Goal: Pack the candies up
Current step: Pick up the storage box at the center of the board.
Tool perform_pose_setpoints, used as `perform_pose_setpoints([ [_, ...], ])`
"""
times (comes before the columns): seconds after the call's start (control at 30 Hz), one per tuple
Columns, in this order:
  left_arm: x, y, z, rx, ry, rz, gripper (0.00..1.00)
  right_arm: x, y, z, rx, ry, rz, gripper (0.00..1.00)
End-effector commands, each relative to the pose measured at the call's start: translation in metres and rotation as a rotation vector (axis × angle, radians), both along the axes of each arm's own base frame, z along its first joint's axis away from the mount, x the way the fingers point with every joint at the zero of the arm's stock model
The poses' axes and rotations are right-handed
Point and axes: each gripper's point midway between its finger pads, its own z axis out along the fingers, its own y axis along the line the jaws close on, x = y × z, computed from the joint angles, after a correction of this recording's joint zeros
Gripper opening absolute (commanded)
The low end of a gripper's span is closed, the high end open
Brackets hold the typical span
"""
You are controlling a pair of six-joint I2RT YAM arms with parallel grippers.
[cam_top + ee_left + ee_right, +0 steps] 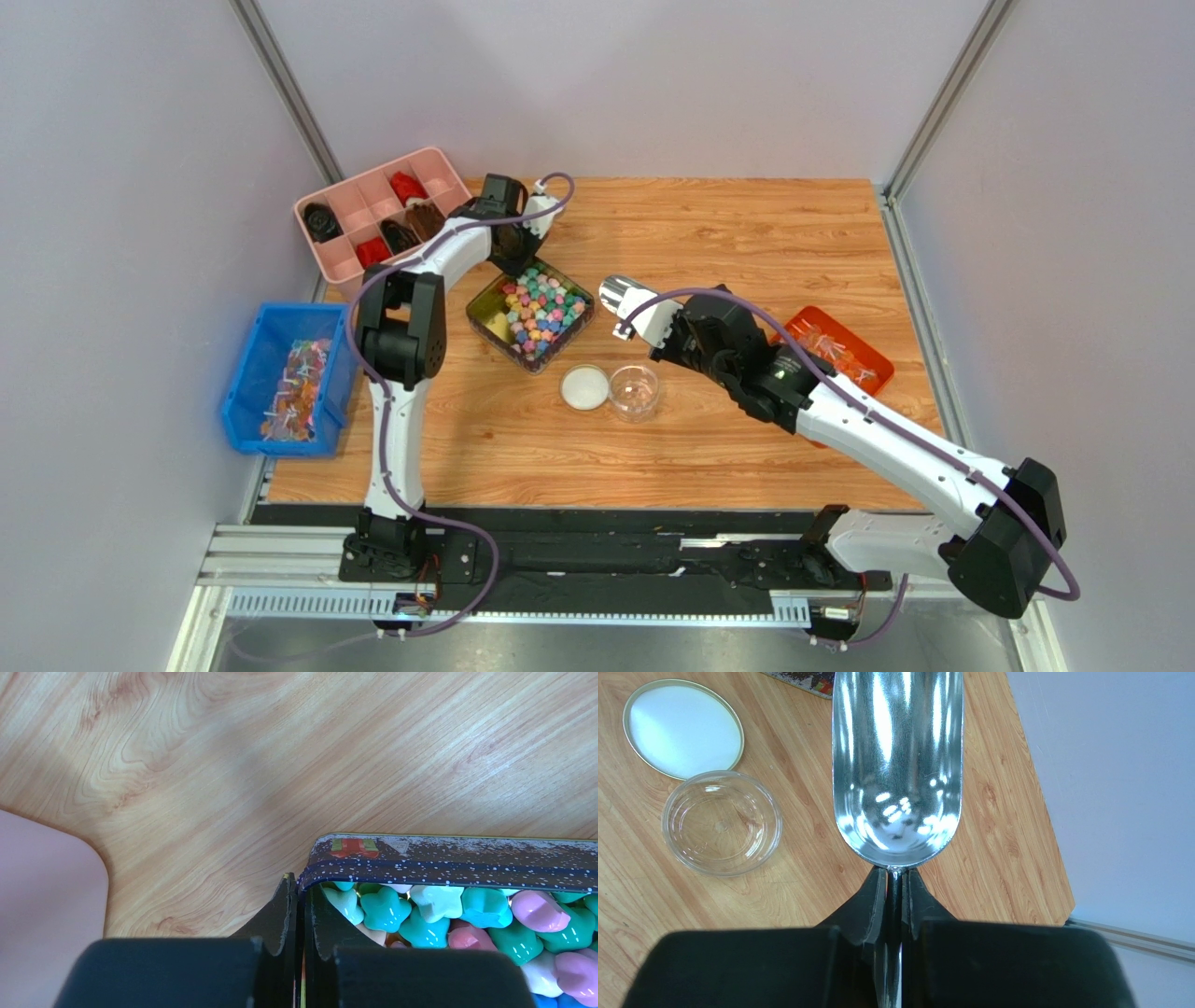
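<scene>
Left jaws: tin [449, 862]; right jaws: scoop [898, 763]

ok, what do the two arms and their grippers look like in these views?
Left arm and right arm: white links, bulky black joint housings, a thin purple cable looping along each. Left gripper and right gripper: two black wedge-shaped fingers with notched edges on a boxy black body. Small printed markings visible on the right wrist housing.

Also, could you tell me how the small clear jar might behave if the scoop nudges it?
The jar is empty, so probably light and apt to slide on the smooth wooden table. It looks low and wide, so tipping seems unlikely. Glass or plastic I cannot tell, so treat it as fragile.
</scene>
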Motion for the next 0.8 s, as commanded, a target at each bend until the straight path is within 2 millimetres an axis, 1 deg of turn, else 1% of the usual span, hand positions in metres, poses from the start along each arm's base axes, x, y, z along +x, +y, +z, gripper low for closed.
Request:
perform_pose_setpoints([
  [0.0, 0.001, 0.004, 0.007, 0.014, 0.004, 0.009, 0.0, 0.004, 0.004, 0.028, 0.051, -0.067, 0.0, 0.0],
  [0.03, -0.001, 0.005, 0.006, 0.01, 0.004, 0.017, 0.0, 0.004, 0.005, 0.03, 0.048, -0.061, 0.004, 0.0],
  [0.07, 0.0, 0.004, 0.014, -0.015, -0.007, 0.035, 0.0, 0.004, 0.005, 0.032, 0.044, -0.058, 0.006, 0.0],
  [0.13, 0.0, 0.009, 0.019, -0.061, -0.016, 0.07, 0.0, 0.004, 0.007, 0.03, 0.023, -0.033, 0.015, 0.0],
  [0.17, -0.001, 0.006, 0.032, -0.126, -0.023, 0.096, 0.0, 0.005, 0.01, 0.043, 0.038, -0.046, 0.019, 0.0],
  [0.2, 0.0, 0.014, 0.038, -0.168, -0.026, 0.125, 0.0, 0.004, 0.009, 0.042, 0.023, -0.025, 0.02, 0.0],
  [0.23, -0.001, 0.016, 0.037, -0.21, -0.032, 0.14, 0.0, 0.005, 0.011, 0.048, 0.024, -0.024, 0.026, 0.0],
  [0.27, -0.003, 0.012, 0.054, -0.282, -0.052, 0.143, 0.0, 0.008, 0.016, 0.058, 0.028, -0.026, 0.027, 0.0],
  [0.3, -0.002, 0.02, 0.058, -0.291, -0.073, 0.168, 0.0, 0.007, 0.017, 0.059, 0.017, -0.008, 0.033, 0.0],
  [0.33, -0.003, 0.024, 0.053, -0.299, -0.099, 0.18, 0.0, 0.009, 0.018, 0.063, 0.011, -0.001, 0.034, 0.0],
  [0.37, -0.005, 0.025, 0.068, -0.326, -0.138, 0.185, 0.0, 0.014, 0.026, 0.072, 0.013, 0.0, 0.04, 0.0],
  [0.4, -0.005, 0.03, 0.068, -0.333, -0.156, 0.198, 0.0, 0.014, 0.025, 0.069, -0.016, 0.025, 0.043, 0.0],
  [0.43, -0.005, 0.032, 0.073, -0.343, -0.17, 0.205, 0.0, 0.016, 0.027, 0.068, -0.03, 0.038, 0.042, 0.0],
  [0.47, -0.005, 0.036, 0.084, -0.355, -0.198, 0.221, 0.0, 0.022, 0.033, 0.062, -0.054, 0.056, 0.042, 0.0],
  [0.53, -0.006, 0.039, 0.089, -0.373, -0.236, 0.241, 0.0, 0.03, 0.038, 0.075, -0.061, 0.047, 0.03, 0.0],
  [0.57, -0.006, 0.043, 0.1, -0.386, -0.267, 0.251, 0.0, 0.034, 0.04, 0.078, -0.067, 0.041, 0.02, 0.0],
  [0.6, -0.005, 0.045, 0.103, -0.403, -0.294, 0.257, 0.0, 0.042, 0.046, 0.082, -0.073, 0.04, 0.014, 0.0],
  [0.63, -0.005, 0.046, 0.109, -0.426, -0.306, 0.27, 0.0, 0.045, 0.049, 0.084, -0.081, 0.036, 0.008, 0.0],
  [0.67, -0.006, 0.049, 0.123, -0.447, -0.338, 0.273, 0.0, 0.049, 0.05, 0.085, -0.098, 0.033, -0.004, 0.0],
  [0.7, -0.005, 0.051, 0.128, -0.46, -0.367, 0.275, 0.0, 0.051, 0.054, 0.08, -0.124, 0.048, -0.002, 0.0],
  [0.73, -0.006, 0.053, 0.132, -0.463, -0.377, 0.287, 0.0, 0.054, 0.057, 0.09, -0.12, 0.031, 0.0, 0.0],
  [0.77, -0.006, 0.056, 0.14, -0.458, -0.4, 0.297, 0.0, 0.055, 0.058, 0.093, -0.128, 0.027, 0.001, 0.0],
])
